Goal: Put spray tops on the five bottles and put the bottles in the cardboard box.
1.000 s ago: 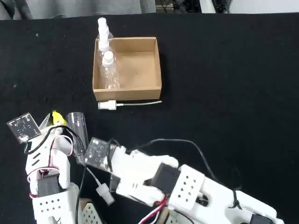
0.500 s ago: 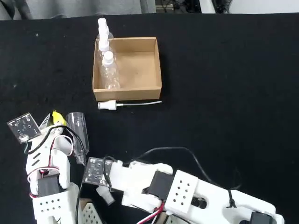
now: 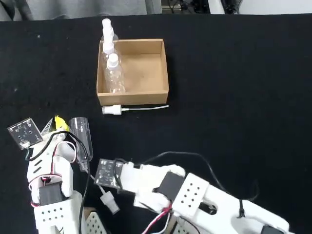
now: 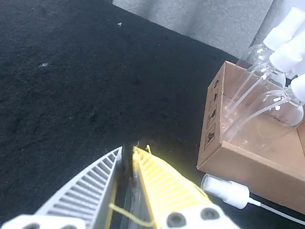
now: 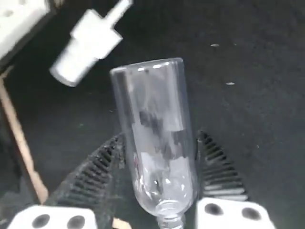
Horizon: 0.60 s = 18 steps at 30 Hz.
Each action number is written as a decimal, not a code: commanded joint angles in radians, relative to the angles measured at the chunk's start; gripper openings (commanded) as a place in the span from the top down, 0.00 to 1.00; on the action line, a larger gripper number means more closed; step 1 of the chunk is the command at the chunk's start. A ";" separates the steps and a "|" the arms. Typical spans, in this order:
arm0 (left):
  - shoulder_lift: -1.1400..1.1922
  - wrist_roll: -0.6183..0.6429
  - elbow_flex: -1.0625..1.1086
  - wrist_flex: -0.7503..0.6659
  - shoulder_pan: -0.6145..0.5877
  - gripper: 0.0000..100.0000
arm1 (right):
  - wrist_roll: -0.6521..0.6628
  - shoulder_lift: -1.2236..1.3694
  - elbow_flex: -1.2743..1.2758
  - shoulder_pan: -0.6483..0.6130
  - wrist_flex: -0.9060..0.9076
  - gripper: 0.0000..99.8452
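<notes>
**Near edge, left corner.** The right tool (image 5: 159,138) has its ridged black jaws pressed against both sides of the held bottle (image 5: 152,114), which is clear, smooth plastic. The bottle's long axis runs along the tool, neck at the palm and closed base outward. The loose spray top (image 5: 88,45), white and stepped, lies on the black table (image 3: 234,73) just beyond that base and to one side. The neck therefore points away from it, and the right arm is judged the nearer.

**Left tool** (image 4: 127,150). Its ribbed white and yellow jaws stand a slit apart, with nothing visibly gripped. An uncapped bottle (image 3: 80,139) lies beside it.

**Farther.** A second spray top (image 3: 112,109), with a thin dip tube, lies just beside the cardboard box (image 3: 134,99). The box holds three capped bottles (image 3: 114,73).
</notes>
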 commanded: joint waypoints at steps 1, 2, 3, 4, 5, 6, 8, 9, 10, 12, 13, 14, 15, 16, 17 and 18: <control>-0.011 0.008 0.022 -0.018 -0.008 0.97 | 0.025 -0.024 -0.002 0.049 -0.023 0.82; -0.011 0.008 0.022 -0.018 -0.008 0.97 | 0.025 -0.024 -0.001 0.054 -0.023 0.82; -0.011 0.008 0.022 -0.018 -0.008 0.97 | 0.023 -0.024 -0.001 0.058 -0.023 0.82; -0.011 0.008 0.022 -0.018 -0.008 0.97 | 0.023 -0.024 -0.001 0.066 -0.023 0.82; -0.011 0.008 0.022 -0.018 -0.008 0.97 | 0.021 -0.024 -0.001 0.075 -0.021 0.82; -0.011 0.008 0.022 -0.018 -0.008 0.97 | 0.018 -0.024 -0.001 0.087 -0.021 0.82; -0.011 0.008 0.022 -0.018 -0.008 0.97 | 0.017 -0.024 -0.001 0.126 -0.021 0.82; -0.011 0.008 0.022 -0.018 -0.008 0.97 | 0.015 -0.024 -0.001 0.149 -0.023 0.82; -0.011 0.008 0.022 -0.018 -0.008 0.97 | 0.015 -0.024 -0.001 0.178 -0.025 0.82; -0.011 0.008 0.022 -0.018 -0.008 0.97 | 0.015 -0.024 -0.001 0.239 -0.028 0.82; -0.011 0.008 0.022 -0.018 -0.008 0.97 | 0.014 -0.024 -0.001 0.272 -0.028 0.82; -0.011 0.008 0.022 -0.018 -0.008 0.97 | 0.014 -0.024 -0.001 0.301 -0.028 0.82; -0.011 0.008 0.022 -0.017 -0.008 0.97 | 0.014 -0.024 -0.001 0.327 -0.028 0.82; -0.011 0.008 0.022 -0.017 -0.008 0.97 | 0.008 -0.024 -0.001 0.351 -0.028 0.82; -0.011 0.008 0.022 -0.017 -0.008 0.97 | -0.011 -0.024 -0.002 0.373 -0.028 0.82; -0.011 0.008 0.022 -0.017 -0.008 0.97 | -0.037 -0.024 -0.005 0.393 -0.029 0.82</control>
